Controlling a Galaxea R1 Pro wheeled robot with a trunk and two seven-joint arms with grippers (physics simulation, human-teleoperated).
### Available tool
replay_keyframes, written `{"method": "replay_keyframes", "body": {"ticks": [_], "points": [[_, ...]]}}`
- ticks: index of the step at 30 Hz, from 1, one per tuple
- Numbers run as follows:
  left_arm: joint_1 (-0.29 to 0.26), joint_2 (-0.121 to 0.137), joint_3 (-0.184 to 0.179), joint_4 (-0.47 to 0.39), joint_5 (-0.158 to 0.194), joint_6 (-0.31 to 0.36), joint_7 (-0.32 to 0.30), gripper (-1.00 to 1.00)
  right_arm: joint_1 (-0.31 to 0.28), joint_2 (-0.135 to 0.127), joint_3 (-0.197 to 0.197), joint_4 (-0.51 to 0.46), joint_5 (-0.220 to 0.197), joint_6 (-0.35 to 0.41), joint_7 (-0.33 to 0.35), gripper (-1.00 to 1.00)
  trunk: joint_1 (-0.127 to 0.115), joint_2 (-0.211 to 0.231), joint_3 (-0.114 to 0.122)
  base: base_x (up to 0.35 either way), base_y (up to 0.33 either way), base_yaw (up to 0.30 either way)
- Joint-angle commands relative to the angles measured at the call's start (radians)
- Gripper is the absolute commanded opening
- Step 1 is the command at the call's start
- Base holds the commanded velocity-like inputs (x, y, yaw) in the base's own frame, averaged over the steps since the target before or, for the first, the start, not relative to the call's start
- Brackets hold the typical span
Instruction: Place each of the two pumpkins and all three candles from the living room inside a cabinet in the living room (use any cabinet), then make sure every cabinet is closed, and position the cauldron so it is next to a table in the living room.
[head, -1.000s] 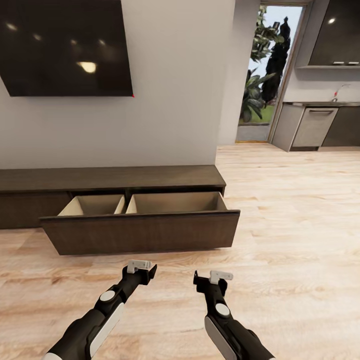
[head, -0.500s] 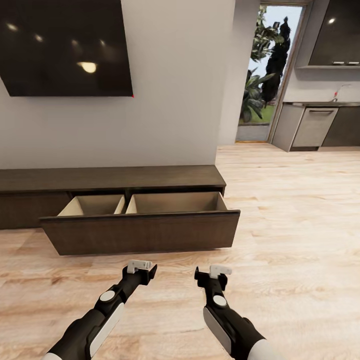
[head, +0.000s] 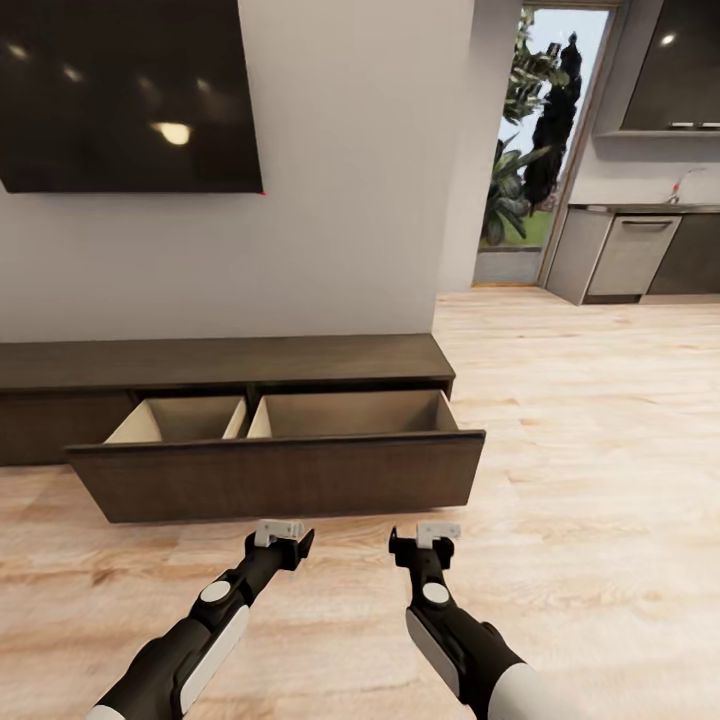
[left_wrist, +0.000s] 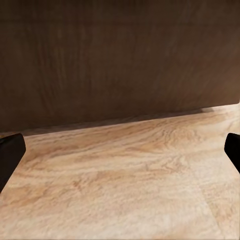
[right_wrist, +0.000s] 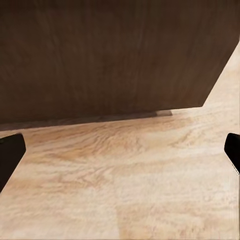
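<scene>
Cabinet (head: 230, 362) occupies the 8 to 9 o'clock sector of the head view, set against the wall below a dark wall screen (head: 125, 95). Its wide drawer (head: 280, 475) stands pulled out toward the robot; both pale compartments, divided by a partition, hold nothing visible, so the drawer appears left open to receive the pumpkins and candles. None of those items, nor the cauldron, appears here.

Left gripper (head: 281, 538) hangs low at 7 o'clock, above the wood floor (head: 600, 450) and just short of the drawer front. In the left wrist view its fingertips (left_wrist: 11, 152) sit at opposite frame edges: spread wide, holding nothing.

Right gripper (head: 422, 540) sits at 5 o'clock, level with the left, likewise spread wide and empty, facing the drawer front (right_wrist: 115, 55) near its corner.

Judgement: both arms are parked low and forward for travel or a push on the drawer.

A kitchen doorway (head: 530, 140) lies at 1 o'clock.
</scene>
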Motion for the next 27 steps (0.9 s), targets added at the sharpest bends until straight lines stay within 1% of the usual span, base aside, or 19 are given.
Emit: {"method": "replay_keyframes", "body": {"ticks": [1, 6, 10, 16, 22, 24, 25, 27], "points": [[-0.001, 0.000, -0.004, -0.002, 0.010, 0.004, 0.005, 1.00, -0.001, 0.000, 0.008, 0.001, 0.000, -0.006, -0.006, 1.00, 0.000, 0.000, -0.001, 0.059, 0.000, 0.000], [-0.001, -0.001, -0.003, -0.001, 0.009, 0.008, 0.005, 1.00, -0.002, 0.000, 0.010, 0.001, 0.014, -0.007, -0.006, 1.00, 0.000, 0.000, -0.001, 0.042, 0.000, 0.000], [-0.001, -0.003, 0.001, 0.015, 0.011, 0.012, 0.005, 1.00, -0.002, 0.000, 0.016, 0.001, 0.018, -0.007, -0.005, 1.00, 0.000, 0.000, -0.001, 0.169, 0.000, 0.000], [-0.001, -0.005, 0.045, 0.084, 0.032, 0.011, -0.002, 1.00, -0.002, -0.001, 0.033, 0.004, 0.019, -0.008, -0.004, 1.00, 0.000, 0.000, -0.001, 0.163, 0.000, 0.000], [-0.001, -0.007, 0.056, 0.097, 0.036, 0.009, 0.005, 1.00, -0.002, -0.001, 0.053, 0.004, 0.019, -0.009, -0.003, 1.00, 0.000, 0.000, -0.001, 0.028, 0.000, 0.000], [-0.001, -0.008, 0.057, 0.098, 0.036, 0.007, 0.008, 1.00, -0.002, -0.002, 0.056, 0.004, 0.018, -0.020, 0.000, 1.00, 0.000, 0.000, -0.001, 0.008, 0.000, 0.000], [-0.001, -0.009, 0.059, 0.099, 0.036, 0.006, 0.012, 1.00, -0.002, -0.002, 0.057, 0.005, 0.016, -0.040, 0.002, 1.00, 0.000, 0.000, -0.001, 0.004, 0.000, 0.000], [-0.001, -0.009, 0.060, 0.100, 0.036, 0.004, 0.034, 1.00, -0.002, -0.002, 0.058, 0.006, 0.015, -0.065, 0.005, 1.00, 0.000, 0.000, -0.001, 0.002, 0.000, 0.000]]}}
